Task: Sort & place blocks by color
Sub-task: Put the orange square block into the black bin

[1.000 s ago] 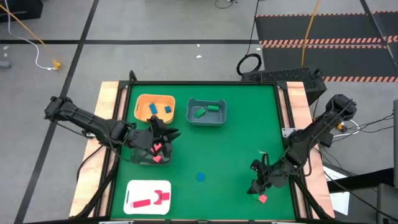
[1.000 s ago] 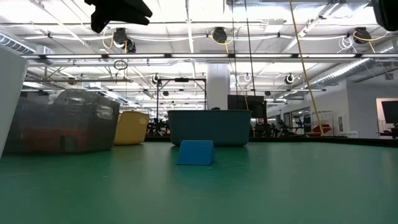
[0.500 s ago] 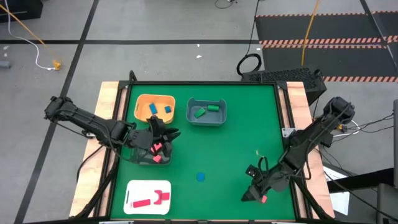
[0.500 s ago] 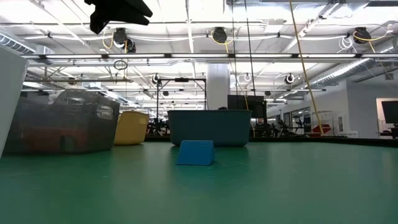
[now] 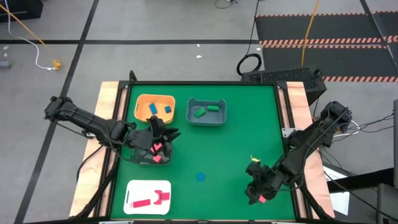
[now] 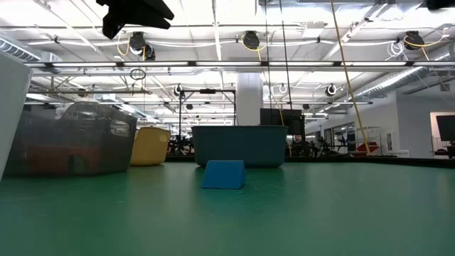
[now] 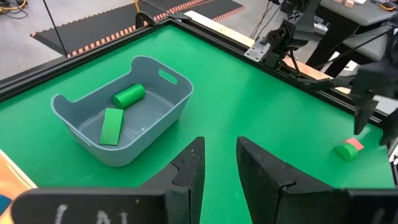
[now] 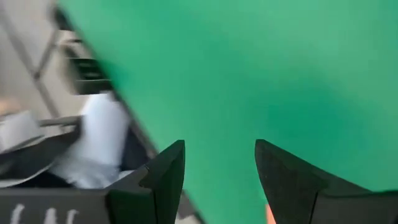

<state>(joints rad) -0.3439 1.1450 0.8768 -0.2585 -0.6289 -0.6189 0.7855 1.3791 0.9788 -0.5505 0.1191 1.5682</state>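
Observation:
A pink block (image 5: 262,199) lies near the table's right near corner, and the left wrist view shows it (image 7: 354,143) with a green block (image 7: 345,151) beside it. My right gripper (image 5: 252,191) hangs just left of them, open and empty (image 8: 216,165). A blue block (image 5: 200,177) (image 6: 223,174) rests flat on the mat at near centre. My left gripper (image 5: 168,133) hovers over a clear bin (image 5: 144,159) holding pink blocks (image 5: 157,153). Its fingers (image 7: 217,163) stand narrowly open with nothing between them.
An orange bin (image 5: 155,99) with blue blocks and a grey bin (image 5: 206,121) (image 7: 158,134) with green blocks stand at the far side. A white tray (image 5: 134,186) with red blocks lies at the near left. The mat's middle and far right are bare.
My right gripper has shifted a little toward the table's near edge and left, and has tipped, staying beside the pink block. The pink block and the blue block have kept their places.

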